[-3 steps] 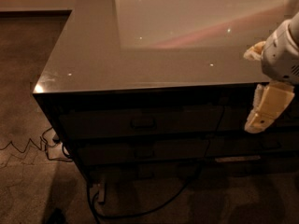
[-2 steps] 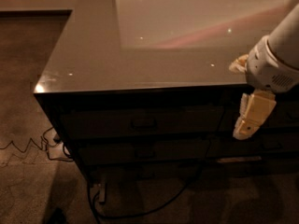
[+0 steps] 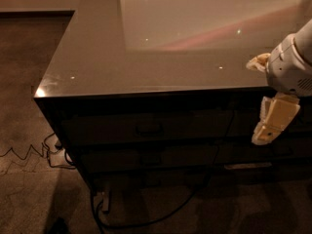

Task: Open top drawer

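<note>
The top drawer (image 3: 107, 128) is a wide, dark front just under the glossy cabinet top, and it looks shut, flush with the front. Its small loop handle (image 3: 149, 129) sits mid-front. My gripper (image 3: 269, 126), cream-coloured below a white wrist, hangs in front of the cabinet's right part higher than the cabinet top. It is well to the right of the handle and does not touch it.
The cabinet top (image 3: 146, 57) is bare and reflective. A second dark drawer (image 3: 151, 157) lies below the top one. Cables (image 3: 51, 152) and a power strip (image 3: 105, 201) lie on the carpet at the cabinet's left front corner.
My gripper dropped a little and swung left, then came back slightly right. The top drawer has not moved.
</note>
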Robot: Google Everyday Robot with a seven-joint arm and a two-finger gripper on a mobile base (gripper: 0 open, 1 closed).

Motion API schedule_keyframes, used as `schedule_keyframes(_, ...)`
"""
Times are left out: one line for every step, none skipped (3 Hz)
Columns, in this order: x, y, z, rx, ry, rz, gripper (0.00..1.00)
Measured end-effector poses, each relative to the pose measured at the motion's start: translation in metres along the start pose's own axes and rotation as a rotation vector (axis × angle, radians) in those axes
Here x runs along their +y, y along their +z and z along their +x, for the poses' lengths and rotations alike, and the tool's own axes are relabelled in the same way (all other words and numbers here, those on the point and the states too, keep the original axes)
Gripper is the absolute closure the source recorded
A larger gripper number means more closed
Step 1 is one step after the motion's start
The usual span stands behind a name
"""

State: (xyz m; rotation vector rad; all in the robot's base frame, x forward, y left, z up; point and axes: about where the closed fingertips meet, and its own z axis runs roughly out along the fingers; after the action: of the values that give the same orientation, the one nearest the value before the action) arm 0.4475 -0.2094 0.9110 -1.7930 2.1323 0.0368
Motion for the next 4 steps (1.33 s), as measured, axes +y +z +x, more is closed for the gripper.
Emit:
schedule_keyframes(0.013,0.014,0.006,-0.054,-0.079,-0.007,0.00)
schedule_keyframes(0.026,0.042,0.000,-0.067,-0.169,-0.032,0.00)
schedule_keyframes(0.029,0.064,-0.021,-0.068,-0.240,-0.045,0.00)
schedule_keyframes(0.031,0.086,-0.045,-0.064,-0.304,-0.060,0.00)
